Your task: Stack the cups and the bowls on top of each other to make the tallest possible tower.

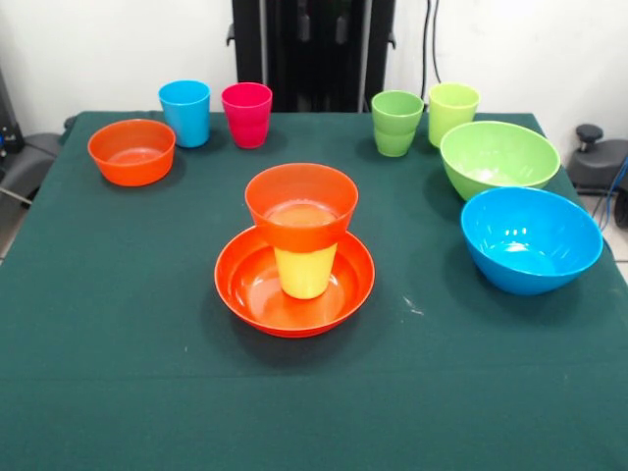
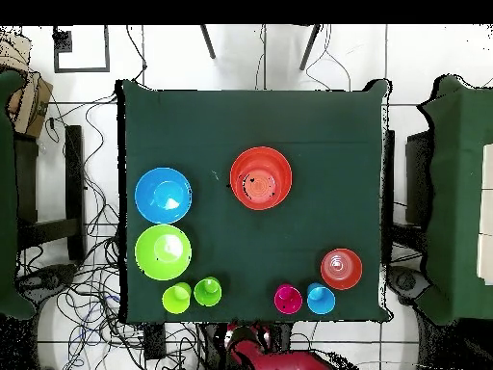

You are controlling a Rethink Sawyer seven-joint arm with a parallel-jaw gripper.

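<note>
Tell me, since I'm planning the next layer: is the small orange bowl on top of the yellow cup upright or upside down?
Upright. The small orange bowl shows its open rim and inside, sitting on the yellow cup.

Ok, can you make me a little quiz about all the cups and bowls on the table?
1. True or false: the small orange bowl on the tower sits on top of a yellow cup.
2. Which big bowl is closer to the green cups, (a) the lime green bowl or (b) the blue bowl?
3. Fill in: next to the sky blue cup stands a ____ cup.

Key: 1 true. 2 a. 3 pink.
</note>
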